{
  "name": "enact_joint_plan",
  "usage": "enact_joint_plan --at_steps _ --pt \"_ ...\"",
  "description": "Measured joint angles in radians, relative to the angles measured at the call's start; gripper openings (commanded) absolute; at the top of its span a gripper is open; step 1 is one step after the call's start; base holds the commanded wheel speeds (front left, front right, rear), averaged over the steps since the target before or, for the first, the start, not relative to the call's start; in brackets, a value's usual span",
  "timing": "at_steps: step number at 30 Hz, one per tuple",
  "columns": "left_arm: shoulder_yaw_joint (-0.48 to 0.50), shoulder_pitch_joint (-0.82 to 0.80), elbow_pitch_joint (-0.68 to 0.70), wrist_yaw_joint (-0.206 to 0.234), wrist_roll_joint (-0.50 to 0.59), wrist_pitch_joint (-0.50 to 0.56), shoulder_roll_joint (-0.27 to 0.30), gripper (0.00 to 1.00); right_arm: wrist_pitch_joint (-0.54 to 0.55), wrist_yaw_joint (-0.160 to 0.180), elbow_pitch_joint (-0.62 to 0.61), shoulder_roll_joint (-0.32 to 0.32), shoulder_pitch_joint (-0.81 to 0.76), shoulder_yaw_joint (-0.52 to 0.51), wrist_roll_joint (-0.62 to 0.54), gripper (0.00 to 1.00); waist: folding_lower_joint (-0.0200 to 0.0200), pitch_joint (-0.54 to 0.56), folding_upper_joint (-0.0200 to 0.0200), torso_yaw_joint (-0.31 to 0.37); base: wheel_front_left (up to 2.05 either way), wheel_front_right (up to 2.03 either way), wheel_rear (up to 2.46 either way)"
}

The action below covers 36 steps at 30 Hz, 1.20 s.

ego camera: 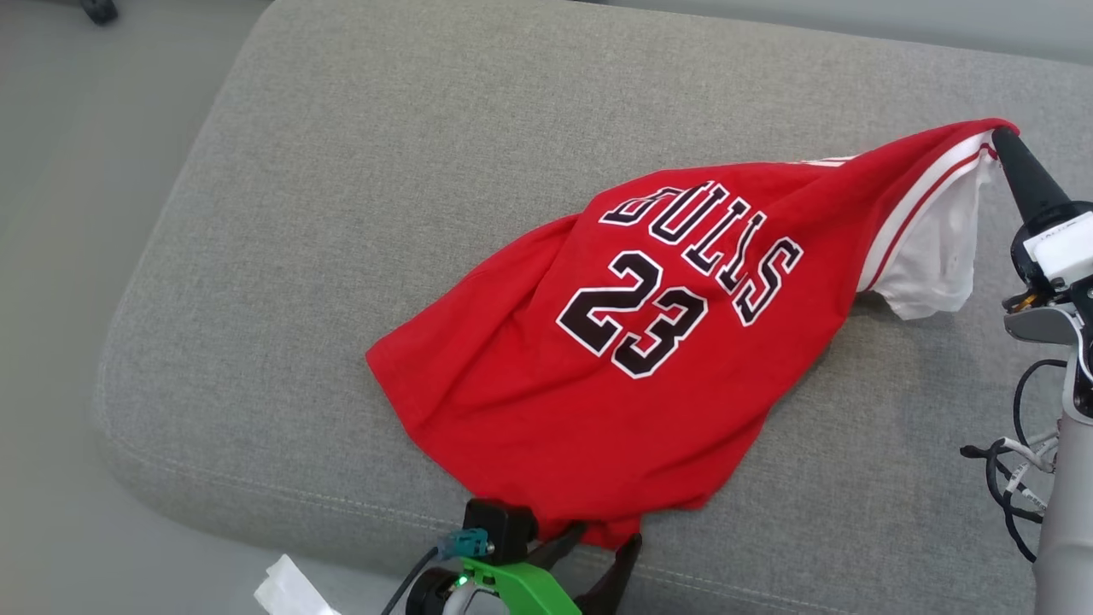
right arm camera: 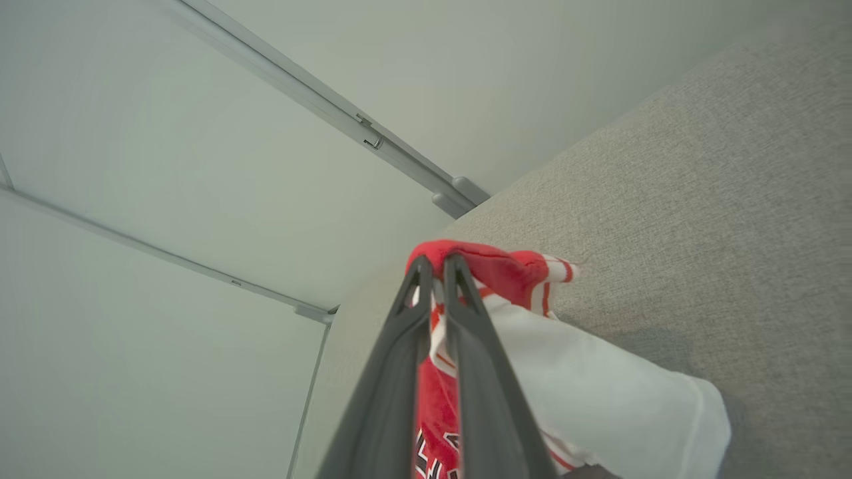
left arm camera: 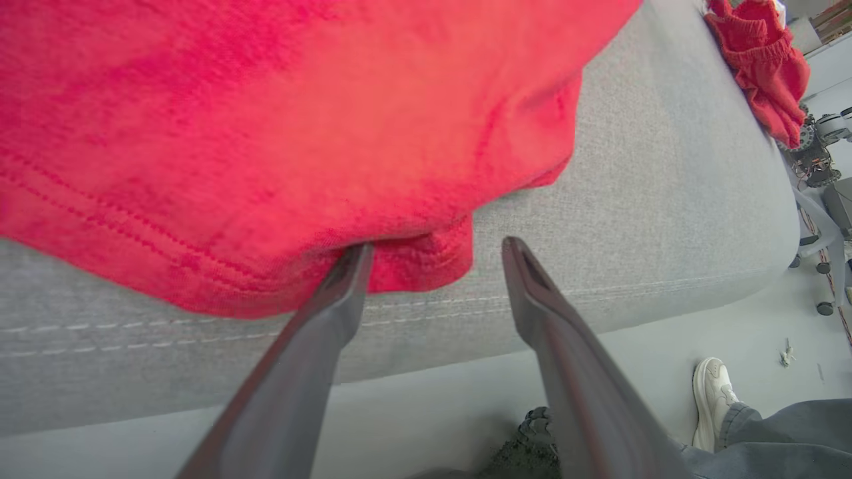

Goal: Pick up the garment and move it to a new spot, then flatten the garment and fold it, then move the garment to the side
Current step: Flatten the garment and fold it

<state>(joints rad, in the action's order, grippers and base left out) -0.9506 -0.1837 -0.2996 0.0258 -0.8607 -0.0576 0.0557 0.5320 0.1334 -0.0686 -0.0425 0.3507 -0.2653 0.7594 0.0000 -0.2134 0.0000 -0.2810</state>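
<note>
Nearest the head camera, the left gripper (ego camera: 604, 536) sits at the near edge of the grey cushion (ego camera: 341, 213), right at the bottom hem of the red Bulls 23 jersey (ego camera: 598, 359). Its jaws stand wide apart and hold nothing. In the left wrist view, one fingertip (left arm camera: 359, 256) touches the small folded hem corner and seems to slip just under it. The other fingertip (left arm camera: 516, 249) lies over bare cushion beside the cloth.

The jersey lies on the cushion, print upward, rumpled and drawn into a long diagonal. Its far shoulder is lifted off the surface by the right gripper (ego camera: 1006, 141). That gripper (right arm camera: 436, 263) is clenched on the red, striped armhole edge, and a white sleeve (right arm camera: 619, 399) hangs below the pinch.

This looks like the flattening step: one end is already gripped and the other is waiting to be taken. The next move probably calls for the left jaws to get around the hem corner, both layers if possible, and close firmly. Then the two arms can draw apart to stretch the cloth smooth. If only the corner's tip is caught, it may slip out under tension.
</note>
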Motion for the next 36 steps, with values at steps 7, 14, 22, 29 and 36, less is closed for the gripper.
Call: enact_joint_plan --at_steps 7,14,22,29,36 --pt "-0.023 -0.044 -0.009 -0.014 -0.040 -0.020 -0.003 1.00 0.001 0.000 -0.013 0.000 0.015 0.001 0.000 0.00 0.0000 -0.031 0.0000 0.012 0.00 0.00 0.00" --pt "-0.067 -0.065 -0.017 -0.027 -0.061 -0.031 -0.004 1.00 -0.001 0.000 -0.016 -0.001 0.015 -0.016 -0.001 0.00 0.0000 -0.050 0.0000 0.018 0.00 0.00 0.00" --pt "-0.081 -0.102 -0.042 -0.027 -0.095 -0.059 -0.004 0.75 -0.003 0.000 -0.017 -0.001 0.016 -0.016 -0.001 0.00 0.0000 -0.064 0.0000 0.019 0.00 0.00 0.00" --pt "-0.108 -0.126 -0.071 -0.026 -0.115 -0.080 -0.005 0.00 -0.004 0.000 -0.019 -0.001 0.021 -0.013 0.000 0.00 0.0000 -0.071 0.0000 0.023 0.00 0.00 0.00" --pt "-0.078 -0.135 -0.105 -0.024 -0.139 -0.109 -0.007 0.00 -0.022 0.000 -0.013 -0.001 0.022 -0.016 0.017 0.00 0.0000 -0.066 0.0000 0.024 0.00 0.00 0.00"
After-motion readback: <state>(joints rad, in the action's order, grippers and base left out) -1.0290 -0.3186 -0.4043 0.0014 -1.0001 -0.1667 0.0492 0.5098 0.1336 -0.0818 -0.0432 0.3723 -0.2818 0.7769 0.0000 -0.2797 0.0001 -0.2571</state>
